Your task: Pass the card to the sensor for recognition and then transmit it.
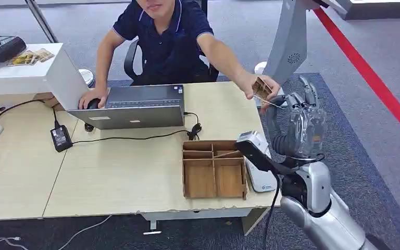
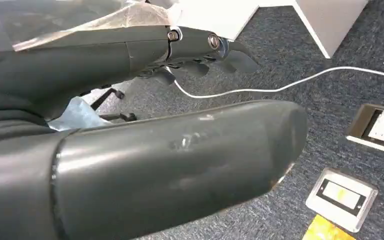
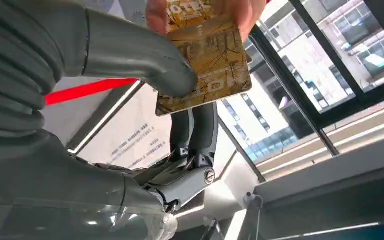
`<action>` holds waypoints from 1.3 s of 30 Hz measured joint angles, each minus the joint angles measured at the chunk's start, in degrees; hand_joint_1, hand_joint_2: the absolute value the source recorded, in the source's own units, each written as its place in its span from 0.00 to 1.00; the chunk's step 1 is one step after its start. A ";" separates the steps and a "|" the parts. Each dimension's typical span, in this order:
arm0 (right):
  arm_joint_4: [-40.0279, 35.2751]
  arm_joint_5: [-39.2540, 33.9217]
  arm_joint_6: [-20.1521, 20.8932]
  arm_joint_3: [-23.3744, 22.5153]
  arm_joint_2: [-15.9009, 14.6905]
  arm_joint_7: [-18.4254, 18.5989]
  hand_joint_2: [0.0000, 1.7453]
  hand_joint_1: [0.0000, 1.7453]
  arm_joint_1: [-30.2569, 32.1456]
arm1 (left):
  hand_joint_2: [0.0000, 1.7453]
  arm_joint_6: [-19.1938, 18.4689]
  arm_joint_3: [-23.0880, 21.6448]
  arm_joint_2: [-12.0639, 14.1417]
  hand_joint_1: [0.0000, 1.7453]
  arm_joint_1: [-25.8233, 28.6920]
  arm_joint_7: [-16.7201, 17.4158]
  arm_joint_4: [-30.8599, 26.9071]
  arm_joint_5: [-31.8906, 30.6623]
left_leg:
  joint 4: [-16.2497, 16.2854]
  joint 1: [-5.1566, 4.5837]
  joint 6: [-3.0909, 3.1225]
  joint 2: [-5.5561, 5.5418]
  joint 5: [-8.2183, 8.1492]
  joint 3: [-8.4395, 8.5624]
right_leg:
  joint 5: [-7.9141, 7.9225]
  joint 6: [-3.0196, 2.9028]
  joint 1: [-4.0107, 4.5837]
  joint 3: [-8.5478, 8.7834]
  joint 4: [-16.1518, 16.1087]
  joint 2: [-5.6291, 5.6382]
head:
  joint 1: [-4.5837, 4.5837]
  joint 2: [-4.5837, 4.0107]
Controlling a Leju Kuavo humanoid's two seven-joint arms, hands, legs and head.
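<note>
A golden patterned card (image 3: 215,65) sits between the thumb (image 3: 145,60) and the darker fingers (image 3: 195,127) of my raised right hand (image 1: 297,125), just past the table's right edge. A person's hand (image 1: 260,86) holds the card's far edge along with a second card (image 3: 187,10). In the head view the card (image 1: 269,101) shows edge-on at my thumb tip. The white card sensor (image 1: 261,179) lies on the table below my right hand. My left hand (image 2: 190,50) hangs over the carpet, fingers apart and holding nothing.
A wooden compartment tray (image 1: 213,169) stands left of the sensor. The seated person works a laptop (image 1: 135,107) and a mouse (image 1: 92,103). A black adapter (image 1: 61,138) with its cable crosses the table. A white box (image 1: 36,73) stands at the far left. Floor sockets (image 2: 342,197) lie under my left hand.
</note>
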 joint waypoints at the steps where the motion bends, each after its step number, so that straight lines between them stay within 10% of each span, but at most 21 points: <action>1: 0.07 0.00 0.00 0.05 0.02 0.00 1.00 1.00 -0.04 | 0.00 0.00 0.00 0.00 0.00 0.00 0.00 0.00 0.00 | 0.00 0.00 0.00 0.00 0.00 0.00 | 0.00 0.00 0.00 -0.01 0.00 0.00 | 0.00 0.00; 9: 7.06 -1.73 -0.09 2.49 2.01 -0.55 1.00 0.99 -1.90 | 0.00 0.00 -0.04 -0.18 0.00 0.02 0.00 0.00 -0.22 | 0.01 0.00 -0.01 -0.05 0.03 -0.03 | 0.01 0.01 0.00 -0.03 0.01 -0.02 | 0.00 0.02; 10: 7.65 -1.83 -0.09 2.67 2.10 -0.59 1.00 0.76 -2.10 | 0.00 0.00 -0.04 -0.22 0.00 0.02 0.00 0.00 -0.20 | 0.01 0.00 -0.01 -0.05 0.03 -0.03 | 0.01 0.01 0.00 -0.04 0.02 -0.02 | 0.00 0.00; 11: 8.09 -1.90 -0.09 2.78 2.17 -0.59 1.00 0.00 -2.30 | 0.00 0.00 -0.04 -0.24 0.00 0.02 0.00 0.00 -0.17 | 0.01 0.00 -0.01 -0.05 0.03 -0.04 | 0.01 0.01 0.00 -0.05 0.02 -0.02 | 0.00 0.00; 33: 13.33 -3.06 -4.62 5.38 3.59 -0.57 1.00 0.00 -3.07 | 0.00 0.46 -0.04 -0.42 0.00 0.02 0.26 0.00 0.92 | 0.01 0.00 0.00 -0.04 0.06 -0.06 | 0.04 0.02 0.00 -0.13 0.03 -0.01 | 0.00 0.00; 39: 13.42 -4.81 -6.27 2.95 6.58 -6.13 1.00 0.00 1.73 | 0.00 0.66 -0.04 -0.42 0.00 0.05 0.98 0.00 2.01 | 0.01 0.01 0.00 -0.05 0.06 -0.06 | 0.04 0.02 0.01 -0.14 0.03 -0.01 | -0.02 0.00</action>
